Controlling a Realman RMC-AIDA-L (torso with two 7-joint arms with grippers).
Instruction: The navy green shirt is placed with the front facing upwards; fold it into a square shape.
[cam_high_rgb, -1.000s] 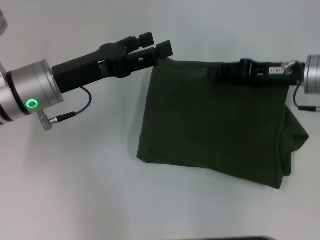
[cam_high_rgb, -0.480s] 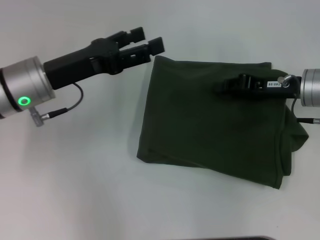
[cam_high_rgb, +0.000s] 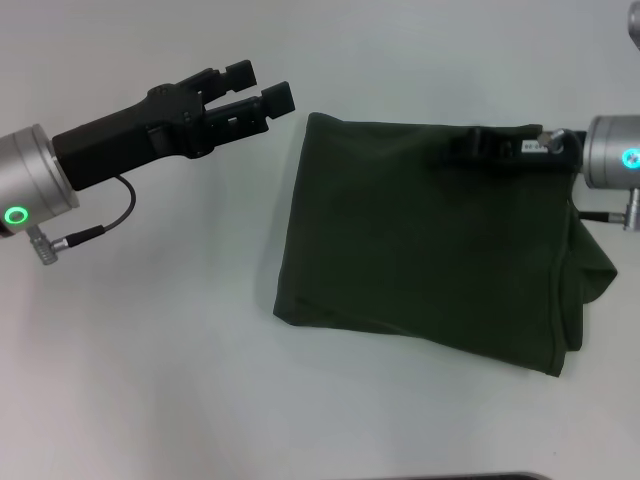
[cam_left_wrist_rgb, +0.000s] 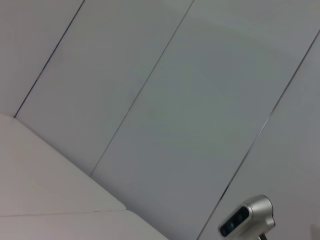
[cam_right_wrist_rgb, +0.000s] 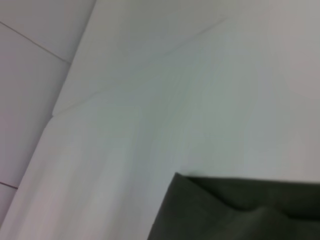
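My navy green shirt (cam_high_rgb: 430, 245) lies folded into a rough square on the white bench (cam_high_rgb: 150, 350). My left hand (cam_high_rgb: 262, 88), fingers apart and empty, hovers just beside its far left corner. My right hand (cam_high_rgb: 470, 148) sits over the far edge, its grip impossible to tell; the folding looks nearly finished, and I judge the next move is squaring the uneven right side.

Lighting: bright, even, diffuse from overhead; white table (cam_high_rgb: 180, 380) rendered light grey, with faint vignetting at the lower corners of the head view. Shadows: soft, narrow, beside the navy green shirt (cam_high_rgb: 430, 240) at its left edge. Detail in the dark cloth is crushed. Right wrist view: strongly blurred, cloth edge soft. Left wrist view: sharp, flat grey, no glare.
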